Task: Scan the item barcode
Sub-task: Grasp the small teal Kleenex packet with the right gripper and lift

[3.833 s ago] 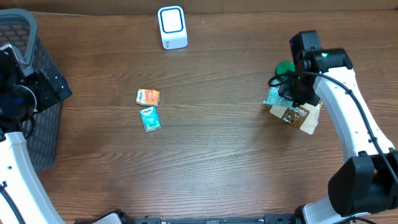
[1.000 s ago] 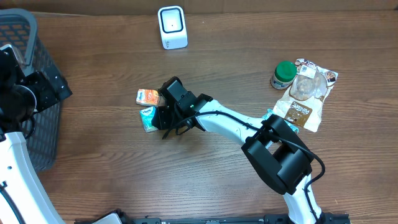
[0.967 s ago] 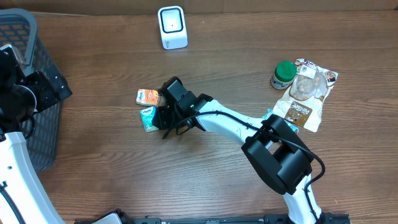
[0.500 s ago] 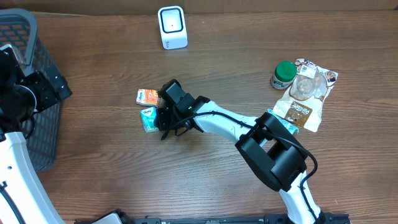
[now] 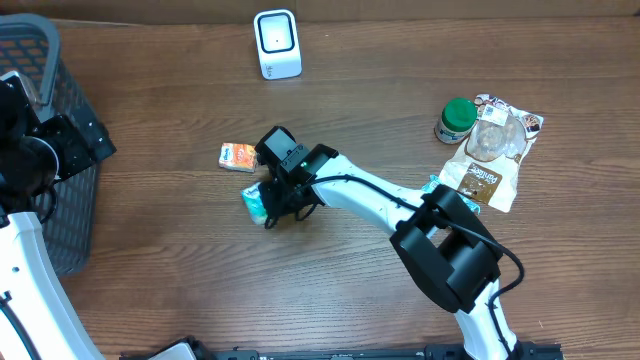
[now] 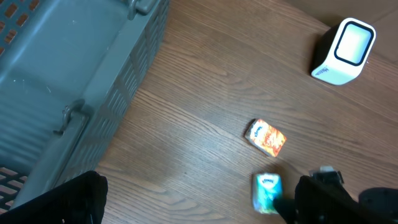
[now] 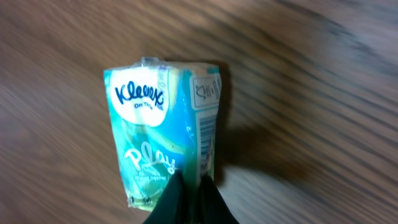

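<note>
1. The right tool (image 7: 188,198) is pinched shut on the 6 o'clock end of the tissue pack (image 7: 163,140); the pack's long axis runs 12 to 6 in the wrist view.
2. Overhead, the pack is mid-way across the desk (image 5: 150,280), and the scanner (image 5: 277,44) lies at its 12 o'clock, well apart.
3. The left tool (image 5: 85,140), jaws wide, hangs by the basket (image 5: 30,60).
4. The wrist view shows the logo and a barcode; only the other views show the scanner.

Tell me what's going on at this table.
The right arm stretches across the table, and the right fingers are shut on one end of the teal Kleenex pack. The pack has not reached the white scanner, which stands at the far edge. An orange pack lies untouched nearby. The left fingers are open and hold nothing, over by the grey basket.
</note>
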Robot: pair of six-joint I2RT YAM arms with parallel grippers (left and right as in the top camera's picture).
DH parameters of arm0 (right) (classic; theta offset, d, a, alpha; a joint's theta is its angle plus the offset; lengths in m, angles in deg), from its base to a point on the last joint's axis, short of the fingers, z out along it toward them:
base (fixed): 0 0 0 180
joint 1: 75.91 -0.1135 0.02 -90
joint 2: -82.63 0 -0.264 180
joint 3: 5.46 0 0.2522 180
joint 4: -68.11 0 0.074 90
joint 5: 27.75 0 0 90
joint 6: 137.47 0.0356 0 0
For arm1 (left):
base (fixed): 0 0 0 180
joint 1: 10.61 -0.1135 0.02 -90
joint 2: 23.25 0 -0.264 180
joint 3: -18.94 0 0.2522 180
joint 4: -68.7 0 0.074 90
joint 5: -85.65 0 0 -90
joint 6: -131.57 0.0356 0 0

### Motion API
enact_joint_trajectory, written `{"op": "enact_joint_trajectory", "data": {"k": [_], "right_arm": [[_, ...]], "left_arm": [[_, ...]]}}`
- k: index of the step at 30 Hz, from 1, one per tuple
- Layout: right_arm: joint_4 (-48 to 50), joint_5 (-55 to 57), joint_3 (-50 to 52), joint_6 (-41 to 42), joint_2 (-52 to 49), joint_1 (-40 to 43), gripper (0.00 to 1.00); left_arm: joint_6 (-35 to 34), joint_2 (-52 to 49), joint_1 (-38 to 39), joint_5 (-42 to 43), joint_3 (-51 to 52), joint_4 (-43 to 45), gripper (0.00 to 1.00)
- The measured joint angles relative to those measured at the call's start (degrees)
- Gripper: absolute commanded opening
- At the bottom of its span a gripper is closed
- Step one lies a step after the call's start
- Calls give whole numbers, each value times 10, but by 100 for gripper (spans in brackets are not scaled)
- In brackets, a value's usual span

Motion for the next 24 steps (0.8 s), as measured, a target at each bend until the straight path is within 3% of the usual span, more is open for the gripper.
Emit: {"op": "enact_joint_trajectory", "data": {"k": [6,8,10,13,15,19,24], "right_arm": [[-94,90,-16,-134,12,13,6],[-103,130,-16,-158,12,22,19],[-103,166,-16,-175,12,31,53],[-108,193,-21,-192,12,45,59],[-119,190,-35,-198,12,52,55],[-124,118,-76,-203,12,53,30],[-106,12,-87,-151,13,35,12]], "left_arm": [[0,0,0,0,0,0,100],[0,0,0,0,0,0,100],[0,0,0,0,0,0,100],[0,0,0,0,0,0,100],[0,0,0,0,0,0,100],[0,0,0,0,0,0,99],[0,0,0,0,0,0,100]]}}
